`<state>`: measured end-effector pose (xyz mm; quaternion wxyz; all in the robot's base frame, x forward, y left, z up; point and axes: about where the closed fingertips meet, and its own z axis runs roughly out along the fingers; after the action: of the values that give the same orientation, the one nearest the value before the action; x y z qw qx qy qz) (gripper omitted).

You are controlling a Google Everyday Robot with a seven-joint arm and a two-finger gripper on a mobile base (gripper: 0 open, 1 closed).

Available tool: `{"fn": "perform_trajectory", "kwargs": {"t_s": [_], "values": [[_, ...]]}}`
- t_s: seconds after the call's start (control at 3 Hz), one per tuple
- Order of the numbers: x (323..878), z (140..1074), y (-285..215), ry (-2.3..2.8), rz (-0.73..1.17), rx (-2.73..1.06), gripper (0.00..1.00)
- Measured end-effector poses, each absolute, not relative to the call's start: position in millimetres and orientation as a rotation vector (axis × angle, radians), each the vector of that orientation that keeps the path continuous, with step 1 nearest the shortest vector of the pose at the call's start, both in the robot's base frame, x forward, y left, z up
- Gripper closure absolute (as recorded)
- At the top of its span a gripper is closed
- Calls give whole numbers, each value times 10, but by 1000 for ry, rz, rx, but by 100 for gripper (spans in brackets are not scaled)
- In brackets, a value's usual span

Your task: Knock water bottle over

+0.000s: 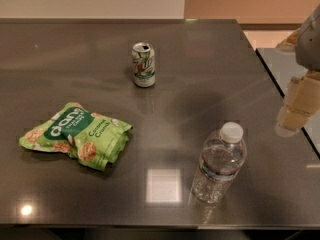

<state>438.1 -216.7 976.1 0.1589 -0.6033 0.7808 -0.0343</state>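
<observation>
The water bottle (219,163) stands upright on the dark table (200,74) at the front right. It is clear and ribbed, with a white cap and a thin label band. My gripper (295,109) hangs at the right edge of the view, above the table's right edge. It is to the right of the bottle and a little behind it, apart from it, not touching.
A green-and-white soda can (143,64) stands upright at the back middle. A green snack bag (75,134) lies flat at the front left. A second table surface (285,69) shows beyond a gap on the right.
</observation>
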Motion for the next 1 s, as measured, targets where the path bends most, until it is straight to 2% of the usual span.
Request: {"fn": "perform_trajectory", "kwargs": {"t_s": [0.33, 1.0], "values": [[4381, 9762, -2167, 2232, -98, -1725, 0], [4232, 9671, -2105, 2111, 141, -1846, 0]]}}
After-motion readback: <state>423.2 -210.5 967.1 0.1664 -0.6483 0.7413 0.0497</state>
